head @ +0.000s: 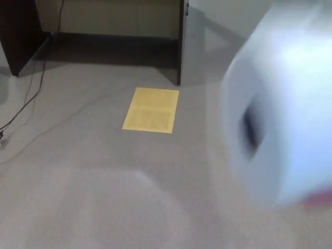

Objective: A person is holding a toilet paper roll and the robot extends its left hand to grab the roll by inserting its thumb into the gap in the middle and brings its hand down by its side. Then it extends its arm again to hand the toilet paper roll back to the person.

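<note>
White, soft paper wound on a hollow core: the blurred toilet paper roll (282, 104) fills the picture from about 1 to 4 o'clock, very close to the head camera, its dark central hole turned toward 9 o'clock. A pinkish smear at its lower edge, near 4 o'clock, may be part of the person holding it, but it is too blurred to tell.

Neither robot hand appears in the view, so whether either is released, clenched or grasping cannot be told.

Handling, as a judgement: the roll should be light and easily squashed, with a yielding, slightly grippy outer wrap that could unwind if caught by a loose end. The stiffest part is likely the core. The sensible hold is the one the task names, with the thumb pushed into the central hole and the two fingers closing on the outer wall, squeezing only lightly. Since the hole faces 9 o'clock, it lies open to an approach from the robot's left.

Surroundings: a grey carpeted floor (104, 197), a yellow rectangular paper sheet (151, 110) near centre, dark wooden furniture (15, 31) at 11 o'clock, and thin cables (23, 106) trailing at 9 o'clock.
</note>
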